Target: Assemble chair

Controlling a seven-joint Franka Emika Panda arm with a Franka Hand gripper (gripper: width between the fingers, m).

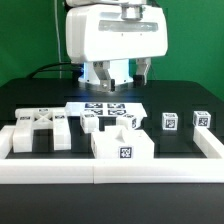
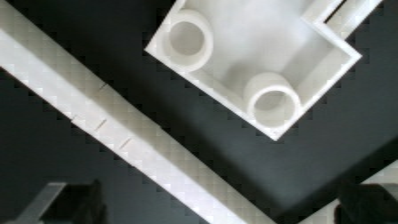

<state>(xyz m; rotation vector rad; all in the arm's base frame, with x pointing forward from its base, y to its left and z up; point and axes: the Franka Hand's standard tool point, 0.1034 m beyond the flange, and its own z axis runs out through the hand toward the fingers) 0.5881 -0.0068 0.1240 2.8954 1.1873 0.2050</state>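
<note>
Holds the hand (image 1: 120, 74) wide open and empty, raised over the worktop (image 1: 185, 100), likely to clear the parts before descent. Finds the chair parts (image 1: 123, 148) loose on the worktop nearby, unjoined, inside the border rail (image 1: 110, 172). Shows matte white tagged blocks, including a slab (image 2: 240, 55) with two round sockets.

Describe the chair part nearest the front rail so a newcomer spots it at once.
In the exterior view, find the white border rail along the near edge. Behind its middle stands a chunky block. It is bulkier than the small cubes farther back and shows one tag facing the camera.
</note>
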